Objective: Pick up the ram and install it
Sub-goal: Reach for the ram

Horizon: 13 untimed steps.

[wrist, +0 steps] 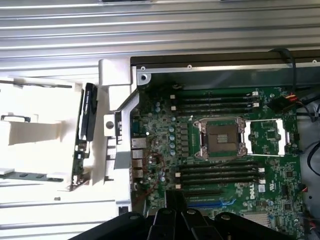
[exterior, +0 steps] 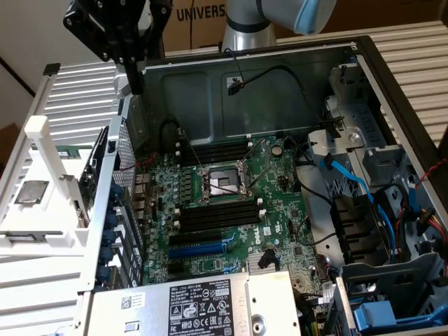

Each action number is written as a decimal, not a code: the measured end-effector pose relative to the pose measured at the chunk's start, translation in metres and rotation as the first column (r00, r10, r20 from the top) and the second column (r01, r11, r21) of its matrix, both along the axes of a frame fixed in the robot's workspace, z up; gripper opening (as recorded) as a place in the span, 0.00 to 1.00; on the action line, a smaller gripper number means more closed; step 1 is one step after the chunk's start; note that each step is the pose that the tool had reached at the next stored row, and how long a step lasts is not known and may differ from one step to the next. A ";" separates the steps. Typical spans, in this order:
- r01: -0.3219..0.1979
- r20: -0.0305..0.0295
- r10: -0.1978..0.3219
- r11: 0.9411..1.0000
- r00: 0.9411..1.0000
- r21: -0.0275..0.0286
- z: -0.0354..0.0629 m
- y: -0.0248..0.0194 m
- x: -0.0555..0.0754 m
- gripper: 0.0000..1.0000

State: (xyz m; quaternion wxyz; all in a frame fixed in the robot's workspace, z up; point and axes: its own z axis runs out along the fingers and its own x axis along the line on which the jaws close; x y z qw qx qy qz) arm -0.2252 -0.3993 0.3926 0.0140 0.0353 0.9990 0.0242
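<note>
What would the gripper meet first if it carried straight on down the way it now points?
Probably the motherboard, near its edge by the case's rear wall, judging from the wrist view; depth is unclear. The gripper is not lined up with the ram, which stands apart in the white holder.

My workplace, evenly lit.
A ribbed metal table (exterior: 409,49) lies under all; behind it I see a white wall (exterior: 28,31) and a brown cardboard box (exterior: 199,24).
</note>
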 end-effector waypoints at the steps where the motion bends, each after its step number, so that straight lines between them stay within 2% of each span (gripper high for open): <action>1: 0.000 0.000 0.000 1.000 1.000 0.000 0.0000 -0.0001 -0.005 0.10; 3: 0.000 0.000 0.000 1.000 1.000 0.000 0.0000 -0.0003 -0.016 0.10; 5: 0.000 0.000 0.000 1.000 1.000 0.000 -0.0004 -0.0005 -0.033 0.10; 6: 0.000 0.000 0.000 1.000 1.000 0.000 -0.0007 -0.0007 -0.043 0.10; 7: -0.002 0.000 0.002 1.000 1.000 0.000 -0.0013 -0.0011 -0.058 0.10; 8: -0.009 0.000 0.009 1.000 1.000 -0.007 -0.0021 -0.0011 -0.072 0.10; 10: -0.011 -0.001 0.011 1.000 1.000 -0.021 -0.0026 -0.0011 -0.083 0.10; 11: -0.012 -0.004 0.012 0.999 1.000 -0.031 -0.0027 -0.0009 -0.086 0.10; 12: -0.013 -0.008 0.013 0.999 1.000 -0.043 -0.0031 -0.0009 -0.094 0.10; 13: -0.014 -0.009 0.013 0.999 1.000 -0.045 -0.0038 -0.0009 -0.098 0.10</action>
